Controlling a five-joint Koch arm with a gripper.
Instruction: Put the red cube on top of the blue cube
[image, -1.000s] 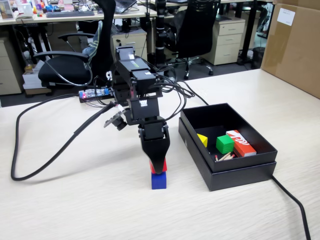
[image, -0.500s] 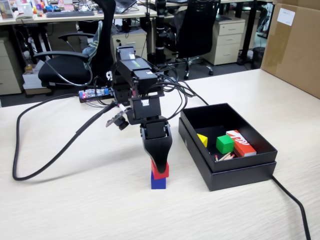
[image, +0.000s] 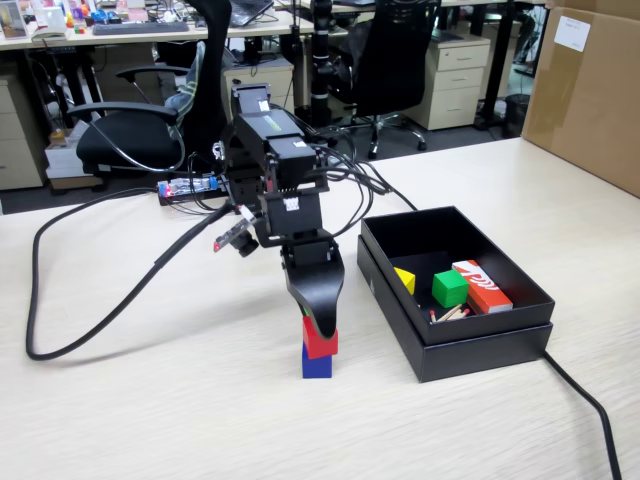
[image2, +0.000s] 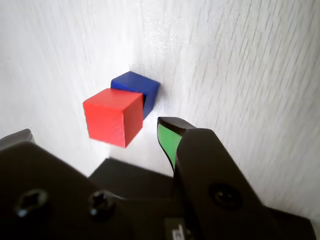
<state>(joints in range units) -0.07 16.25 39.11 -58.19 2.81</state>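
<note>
Wrist view: red cube (image2: 112, 116) sits on blue cube (image2: 136, 88), slightly offset, free of gripper (image2: 95, 132), jaws spread apart. Fixed view: stack on table (image: 150, 400) beside black box (image: 470, 335). Stacking looks done; only retreat left.

Red cube (image: 320, 339): small, solid, matte, plain red. It sat on top of the blue cube (image: 317, 364), touching it, turned slightly and offset so that it overhung one side; in the wrist view the red cube (image2: 112, 116) covered most of the blue cube (image2: 137, 88).

Blue cube: small, solid, matte, deep blue, same size as the red one. It stood flat on the pale wood-grain table, upright.
</note>
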